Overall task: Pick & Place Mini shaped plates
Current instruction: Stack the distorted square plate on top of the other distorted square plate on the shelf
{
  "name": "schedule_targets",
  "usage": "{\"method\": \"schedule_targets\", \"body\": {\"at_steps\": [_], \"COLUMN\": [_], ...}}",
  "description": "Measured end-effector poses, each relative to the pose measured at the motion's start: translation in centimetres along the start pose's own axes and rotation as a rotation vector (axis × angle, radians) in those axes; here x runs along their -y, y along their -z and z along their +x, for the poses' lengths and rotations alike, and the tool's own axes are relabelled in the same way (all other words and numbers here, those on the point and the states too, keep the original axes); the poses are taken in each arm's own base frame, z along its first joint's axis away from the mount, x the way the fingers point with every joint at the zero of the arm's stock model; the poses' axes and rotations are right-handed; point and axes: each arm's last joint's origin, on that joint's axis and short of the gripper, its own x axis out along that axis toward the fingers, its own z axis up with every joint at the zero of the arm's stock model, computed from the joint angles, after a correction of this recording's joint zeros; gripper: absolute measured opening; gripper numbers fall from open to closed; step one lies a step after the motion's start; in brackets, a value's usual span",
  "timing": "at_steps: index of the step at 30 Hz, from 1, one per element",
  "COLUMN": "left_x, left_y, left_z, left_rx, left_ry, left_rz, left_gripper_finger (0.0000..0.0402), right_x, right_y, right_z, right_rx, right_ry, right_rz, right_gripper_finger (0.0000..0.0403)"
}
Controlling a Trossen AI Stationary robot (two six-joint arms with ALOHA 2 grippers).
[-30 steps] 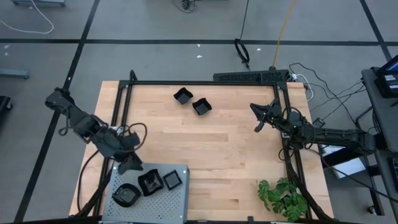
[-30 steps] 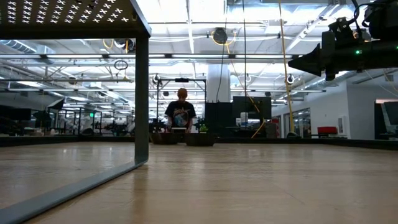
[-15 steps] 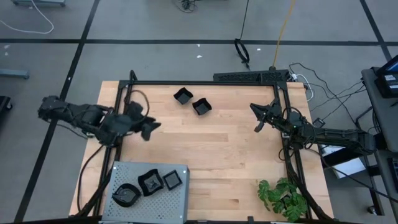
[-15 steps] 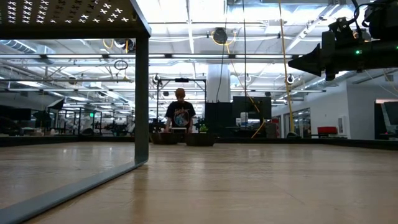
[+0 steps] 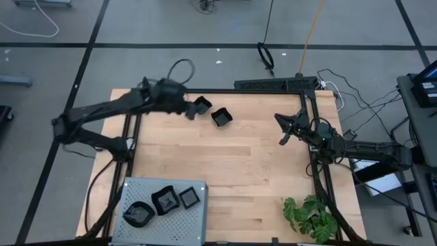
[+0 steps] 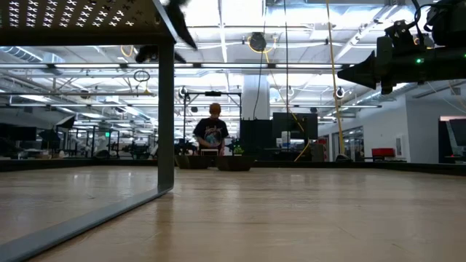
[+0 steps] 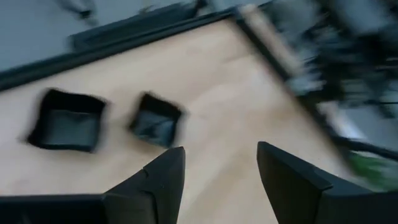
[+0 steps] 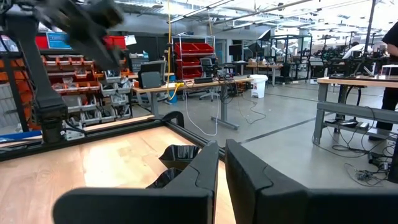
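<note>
Two glossy black mini plates lie flat on the wooden table near its far edge, one beside the other; the left wrist view shows them too. Three more plates sit on the grey perforated tray at the near-left corner. My left gripper is open and empty, in the air just left of the far pair. My right gripper waits shut by the right edge.
A black frame rail runs along the far edge right behind the two plates, with side rails left and right. A green plant stands at the near-right corner. A person stands in the room beyond the table.
My left arm has swung fast from above the tray at the near-left corner, along the left side, toward the far edge, and now reaches out beside the two far plates. The plates and my right arm have kept still.
</note>
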Motion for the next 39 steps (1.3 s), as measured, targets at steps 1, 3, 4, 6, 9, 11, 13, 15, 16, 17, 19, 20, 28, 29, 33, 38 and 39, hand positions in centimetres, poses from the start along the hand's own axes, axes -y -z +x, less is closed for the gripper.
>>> {"method": "schedule_targets", "body": {"at_steps": [1, 3, 4, 6, 9, 11, 13, 15, 16, 17, 19, 20, 28, 29, 33, 38, 39], "left_x": [-0.6, -1.7, -2.3, -4.0, -6.3, -7.3, -7.4, -7.7, -8.0, -8.2, -8.2, -8.0, -6.9, -6.7, -4.9, -1.1, -0.5], "left_y": [-0.5, -1.4, -1.6, -1.5, -1.2, -0.9, -1.3, -1.8, -1.7, -1.4, -1.5, -1.6, -1.4, -1.3, -1.2, -1.6, -1.4], "left_z": [1.1, 3.6, 4.9, 7.4, 10.6, 11.6, 11.7, 11.6, 11.7, 11.7, 11.6, 11.4, 11.6, 11.4, 10.0, 5.3, 4.1], "left_rx": [-0.020, -0.052, -0.075, -0.129, -0.168, -0.180, -0.147, -0.126, -0.138, -0.158, -0.157, -0.149, -0.181, -0.204, -0.264, -0.183, -0.147], "left_ry": [-0.044, -0.116, -0.152, -0.238, -0.364, -0.458, -0.487, -0.488, -0.495, -0.506, -0.501, -0.489, -0.395, -0.359, -0.162, 0.003, 0.005], "left_rz": [0.009, 0.031, 0.040, 0.046, -0.006, 0.007, 0.006, -0.015, -0.025, -0.030, -0.031, -0.025, 0.037, 0.041, 0.080, 0.182, 0.208], "left_gripper_finger": [0.0205, 0.0205, 0.0205, 0.0205, 0.0205, 0.0204, 0.0205, 0.0204, 0.0203, 0.0202, 0.0197, 0.0193, 0.0166, 0.0162, 0.0145, 0.0122, 0.0117], "right_x": [0.0, 0.0, 0.0, 0.0, 0.0, 0.0, 0.0, 0.0, 0.0, 0.0, 0.0, 0.0, 0.0, 0.0, 0.0, 0.0, 0.0], "right_y": [0.0, 0.0, 0.0, 0.0, 0.0, 0.0, 0.0, 0.0, 0.0, 0.0, 0.0, 0.0, 0.0, 0.0, 0.0, 0.0, 0.0], "right_z": [0.0, 0.0, 0.0, 0.0, 0.0, 0.0, 0.0, 0.0, 0.0, 0.0, 0.0, 0.0, 0.0, 0.0, 0.0, 0.0, 0.0], "right_rx": [0.000, 0.000, 0.000, 0.000, 0.000, -0.001, 0.000, 0.000, 0.000, 0.000, 0.000, 0.000, -0.001, 0.000, 0.000, 0.000, 0.000], "right_ry": [0.000, 0.000, 0.000, 0.000, 0.000, 0.000, 0.000, 0.000, 0.000, 0.000, 0.000, 0.000, 0.000, 0.000, 0.000, 0.000, 0.000], "right_rz": [0.000, 0.000, 0.000, 0.000, 0.000, -0.001, 0.000, 0.000, 0.000, 0.000, 0.000, 0.000, 0.000, 0.000, 0.000, 0.000, 0.000], "right_gripper_finger": [0.0018, 0.0018, 0.0018, 0.0018, 0.0018, 0.0018, 0.0018, 0.0018, 0.0018, 0.0018, 0.0018, 0.0018, 0.0018, 0.0018, 0.0018, 0.0018, 0.0018]}}
